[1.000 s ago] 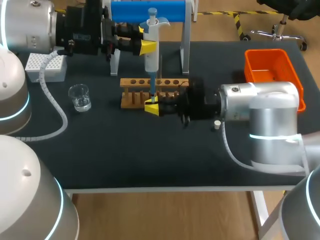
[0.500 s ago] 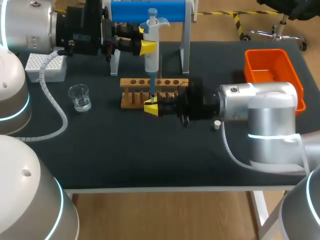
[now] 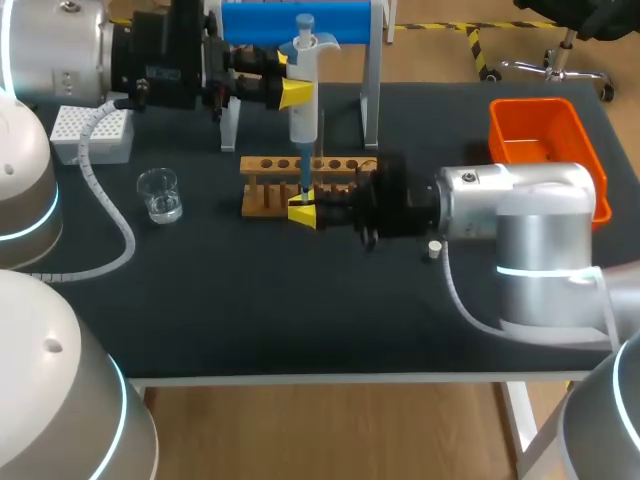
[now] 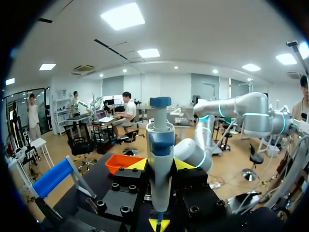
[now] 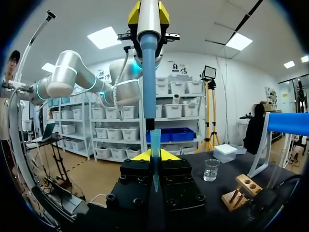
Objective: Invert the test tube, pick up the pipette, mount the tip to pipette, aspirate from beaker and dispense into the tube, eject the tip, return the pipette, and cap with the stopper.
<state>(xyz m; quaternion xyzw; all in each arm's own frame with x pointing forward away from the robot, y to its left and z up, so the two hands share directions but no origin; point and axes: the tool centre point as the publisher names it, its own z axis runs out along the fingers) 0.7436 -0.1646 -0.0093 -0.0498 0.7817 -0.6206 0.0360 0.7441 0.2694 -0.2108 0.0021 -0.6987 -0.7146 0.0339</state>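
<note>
My left gripper (image 3: 296,94) comes in from the upper left and is shut on the white pipette (image 3: 303,110), which it holds upright; the blue plunger (image 4: 160,102) is at the top. The pipette's blue shaft (image 5: 148,82) runs down to a nozzle (image 5: 154,145) that meets a thin clear pipette tip (image 5: 154,171). My right gripper (image 3: 303,213) is shut on that tip, directly under the pipette and in front of the wooden rack (image 3: 300,165). In the left wrist view the right gripper's yellow tips (image 4: 159,224) show below the pipette.
A glass beaker (image 3: 160,193) stands at the left, with a white tip box (image 3: 92,133) behind it. The blue-topped pipette stand (image 3: 350,20) rises at the back. An orange bin (image 3: 545,140) sits at the far right. A small white stopper (image 3: 434,248) lies beside my right arm.
</note>
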